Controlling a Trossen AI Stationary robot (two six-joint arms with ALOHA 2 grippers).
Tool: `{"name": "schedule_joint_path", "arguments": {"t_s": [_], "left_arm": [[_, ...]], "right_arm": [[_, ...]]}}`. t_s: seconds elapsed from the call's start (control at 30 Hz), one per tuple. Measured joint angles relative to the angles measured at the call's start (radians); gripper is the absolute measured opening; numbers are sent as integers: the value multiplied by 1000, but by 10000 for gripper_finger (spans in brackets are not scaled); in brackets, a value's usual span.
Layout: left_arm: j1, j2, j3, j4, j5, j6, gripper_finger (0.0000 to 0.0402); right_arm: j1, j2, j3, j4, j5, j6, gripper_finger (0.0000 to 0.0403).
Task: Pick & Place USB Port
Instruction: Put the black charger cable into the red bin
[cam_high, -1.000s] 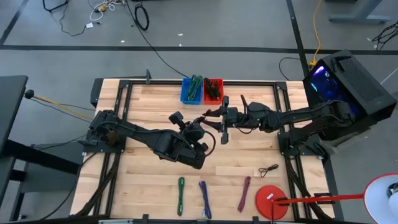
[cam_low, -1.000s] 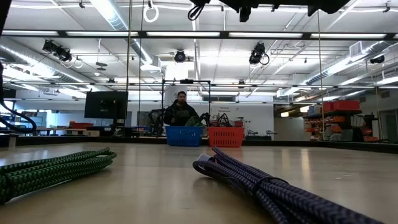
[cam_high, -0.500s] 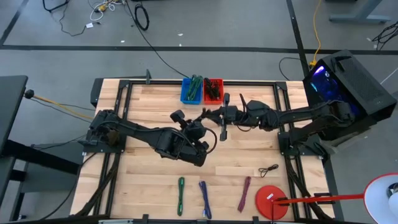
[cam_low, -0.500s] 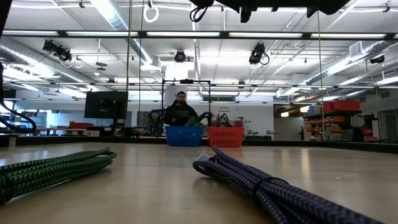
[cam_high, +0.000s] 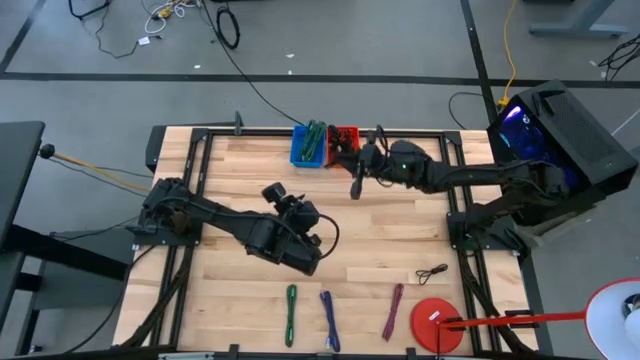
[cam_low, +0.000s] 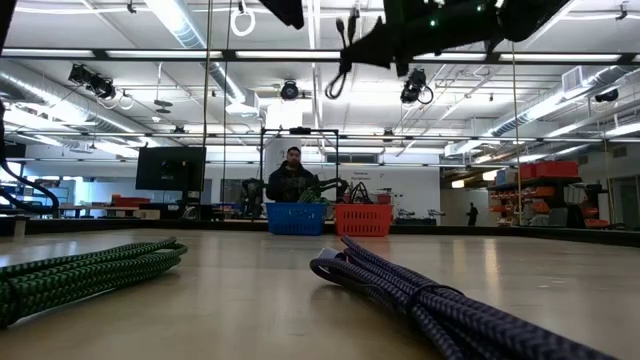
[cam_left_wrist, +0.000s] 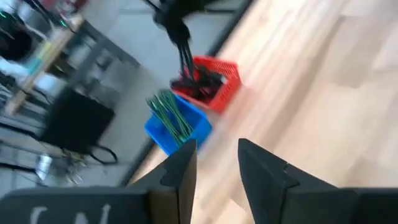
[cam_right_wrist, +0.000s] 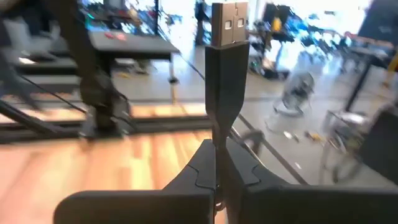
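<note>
The fingers (cam_right_wrist: 205, 171) of the right gripper (cam_high: 366, 163) are pinched tight on a black USB cable (cam_high: 357, 180); in the right wrist view the plug (cam_right_wrist: 226, 25) stands straight up out of the clamp, metal end uppermost. The left gripper (cam_left_wrist: 214, 165) has its two fingers parted, nothing between them, and it sits high above the table near the middle of the high view.

In the last second the right arm has swung from the centre of the table toward the top of the high frame. The cable has gone with it and now hangs just beside the red bin (cam_high: 345, 141), its tail dangling below the gripper. The left arm has barely moved, but the two arms, which were close together, are now apart. I read that as the carry nearly finished, with the drop into the red bin to come.

The red bin touches the blue bin (cam_high: 308, 146), which holds green cables, and both stand against the table's top edge (cam_high: 262, 129), so there is little room beyond them. The red bin is already partly filled with dark cables. Toward the bottom of the frame the wood is open, down to the row of green cable (cam_high: 291, 310), purple cable (cam_high: 329, 319) and magenta cable (cam_high: 393, 310). A person (cam_low: 291, 180) stands behind the bins in the low view.
</note>
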Motion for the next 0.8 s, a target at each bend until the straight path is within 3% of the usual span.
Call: {"name": "schedule_joint_path", "arguments": {"t_s": [0.13, 0.43, 0.8], "left_arm": [[-32, -1, -39, -19, 23, -51, 124], [-91, -1, -174, -16, 9, -179, 117], [-99, -1, -225, 11, -15, -261, 117]], "right_arm": [[-91, 0, 0, -58, -11, 10, 4], [-309, 23, 0, -61, -162, 119, 0], [-404, 261, 0, 64, -239, 185, 0]]}}
